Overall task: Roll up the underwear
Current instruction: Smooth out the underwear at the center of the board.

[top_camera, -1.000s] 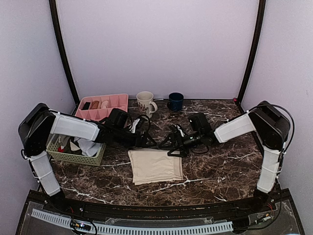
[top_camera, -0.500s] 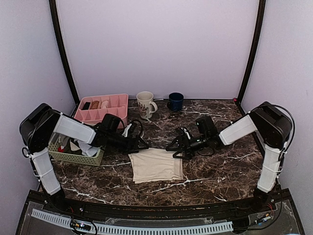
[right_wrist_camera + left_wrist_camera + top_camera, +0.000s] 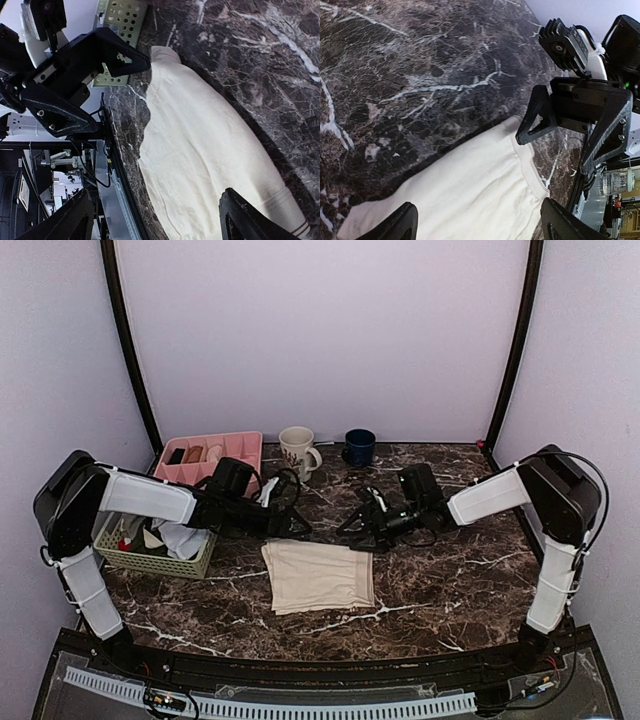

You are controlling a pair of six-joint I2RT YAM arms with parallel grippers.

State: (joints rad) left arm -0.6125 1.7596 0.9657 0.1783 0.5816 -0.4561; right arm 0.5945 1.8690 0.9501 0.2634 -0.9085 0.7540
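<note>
The cream-beige underwear (image 3: 318, 577) lies flat and folded on the marble table, near the middle. My left gripper (image 3: 296, 529) hovers open just above its far left corner. My right gripper (image 3: 352, 531) hovers open above its far right corner. The two grippers face each other, apart. In the left wrist view the underwear (image 3: 470, 200) fills the space between my open left gripper (image 3: 477, 231), with the right gripper (image 3: 572, 122) beyond its seamed edge. In the right wrist view the underwear (image 3: 200, 150) lies under my open right gripper (image 3: 157, 220), with the left gripper (image 3: 85, 65) opposite.
A green basket (image 3: 150, 558) with cloths stands at the left, under my left arm. A pink divided tray (image 3: 240, 448), a white mug (image 3: 297, 450) and a dark blue mug (image 3: 359, 446) stand along the back. The table's front edge (image 3: 320, 655) is near the underwear.
Both grippers drew back a little from the underwear's far edge, then came back towards it. Both stayed open. The underwear has not moved.
</note>
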